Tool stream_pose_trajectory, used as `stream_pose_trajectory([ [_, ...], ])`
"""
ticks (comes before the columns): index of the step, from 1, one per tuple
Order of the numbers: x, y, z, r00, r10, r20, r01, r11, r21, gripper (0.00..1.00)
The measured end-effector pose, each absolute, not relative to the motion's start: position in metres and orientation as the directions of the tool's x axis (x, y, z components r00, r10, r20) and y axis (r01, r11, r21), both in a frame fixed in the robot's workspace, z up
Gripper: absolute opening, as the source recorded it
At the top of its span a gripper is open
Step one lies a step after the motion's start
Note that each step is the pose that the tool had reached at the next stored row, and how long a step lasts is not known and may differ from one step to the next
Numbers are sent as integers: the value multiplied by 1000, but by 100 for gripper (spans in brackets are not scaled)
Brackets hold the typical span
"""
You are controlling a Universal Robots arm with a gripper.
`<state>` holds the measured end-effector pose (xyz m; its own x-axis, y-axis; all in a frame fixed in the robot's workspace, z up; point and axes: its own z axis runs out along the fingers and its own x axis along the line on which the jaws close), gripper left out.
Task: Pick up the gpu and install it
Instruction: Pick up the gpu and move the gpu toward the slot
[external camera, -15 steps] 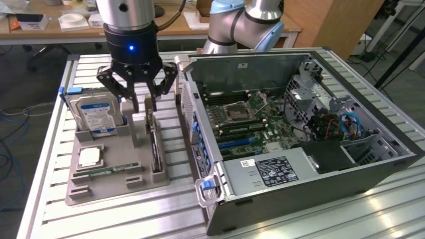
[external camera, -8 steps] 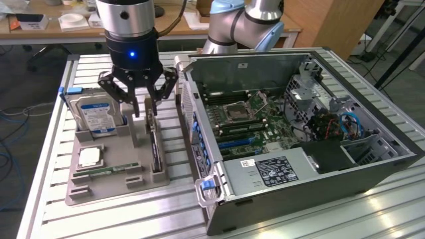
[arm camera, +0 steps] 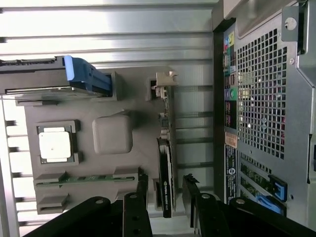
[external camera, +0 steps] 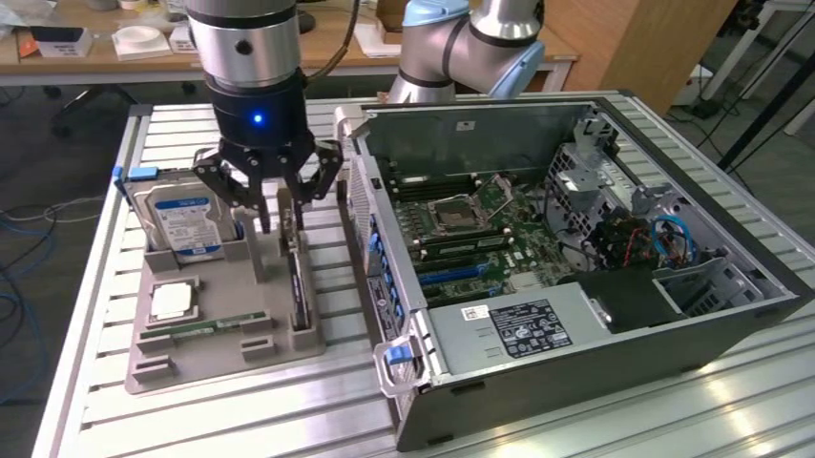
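Exterior view: the claw [external camera: 282,205], fingers spread, hangs directly over the gpu [external camera: 297,286]. The gpu stands on edge in a grey holder [external camera: 204,358] on the worktop [external camera: 191,425], beside the open computer case [external camera: 574,286] (a hard drive [external camera: 185,224] sits in the same holder). Wrist view: the gpu lies between the spread fingers [arm camera: 140,197], a gap on each side.
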<state>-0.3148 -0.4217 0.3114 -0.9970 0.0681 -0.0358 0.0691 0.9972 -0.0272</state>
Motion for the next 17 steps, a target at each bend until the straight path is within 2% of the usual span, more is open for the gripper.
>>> stream_pose_trajectory([
  [17,-309,-439,289,-997,68,-36,69,997,-27,41],
])
